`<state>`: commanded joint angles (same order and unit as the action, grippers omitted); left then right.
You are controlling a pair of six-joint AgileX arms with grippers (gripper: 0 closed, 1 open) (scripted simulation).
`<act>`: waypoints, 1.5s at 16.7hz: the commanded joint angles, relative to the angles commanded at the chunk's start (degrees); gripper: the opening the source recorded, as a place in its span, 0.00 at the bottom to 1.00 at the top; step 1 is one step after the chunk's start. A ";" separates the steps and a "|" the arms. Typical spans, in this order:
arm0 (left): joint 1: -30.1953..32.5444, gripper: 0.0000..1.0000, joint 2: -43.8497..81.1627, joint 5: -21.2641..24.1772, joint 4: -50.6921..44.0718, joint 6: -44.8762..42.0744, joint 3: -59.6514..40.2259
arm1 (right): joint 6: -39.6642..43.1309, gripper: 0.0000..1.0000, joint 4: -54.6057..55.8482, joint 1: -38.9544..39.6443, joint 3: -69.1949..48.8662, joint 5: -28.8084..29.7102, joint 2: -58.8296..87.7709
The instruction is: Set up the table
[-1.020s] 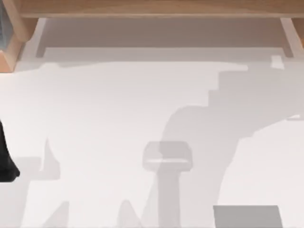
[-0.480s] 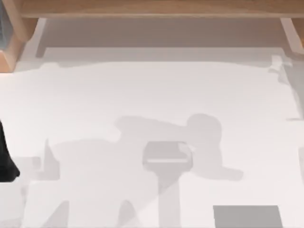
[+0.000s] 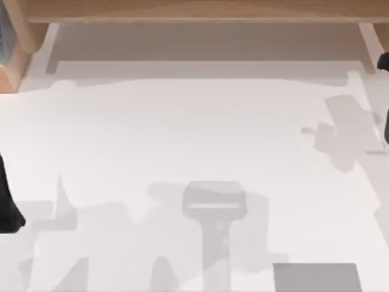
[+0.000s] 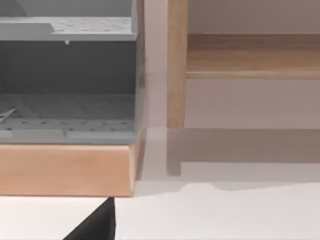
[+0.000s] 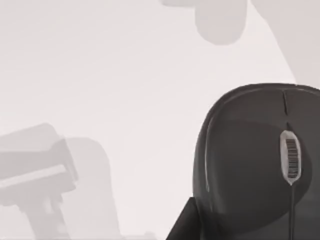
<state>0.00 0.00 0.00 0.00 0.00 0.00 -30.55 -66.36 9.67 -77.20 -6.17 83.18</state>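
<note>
The big white surface lies flat, with light wooden boards along its far edge. Look for the small grey pad at the near edge, and find everything else from there. The surface spreads out from the pad to both sides and toward the boards. Your left arm is far across from the pad, at the left edge. Your right arm is well past the pad, at the right edge, near the boards.

The left wrist camera sees a grey shelf in a wooden frame. You cannot tell if the left gripper is wide or narrow.

The right wrist camera sees a black mouse, well above the surface. The right gripper is holding it.
</note>
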 joint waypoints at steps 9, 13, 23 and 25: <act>0.00 1.00 0.00 0.00 0.00 0.00 0.00 | -14.72 0.00 14.23 35.61 32.83 7.38 -1.82; 0.00 1.00 0.00 0.00 0.00 0.00 0.00 | -18.42 0.00 19.25 40.58 37.11 10.56 -3.93; 0.00 1.00 0.00 0.00 0.00 0.00 0.00 | -18.14 0.00 22.84 41.27 34.51 8.41 -3.72; 0.00 1.00 0.00 0.00 0.00 0.00 0.00 | -17.90 0.00 25.55 41.58 32.85 6.90 -3.84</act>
<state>0.00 0.00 0.00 0.00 0.00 0.00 -48.45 -40.80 51.25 -44.35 0.73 79.34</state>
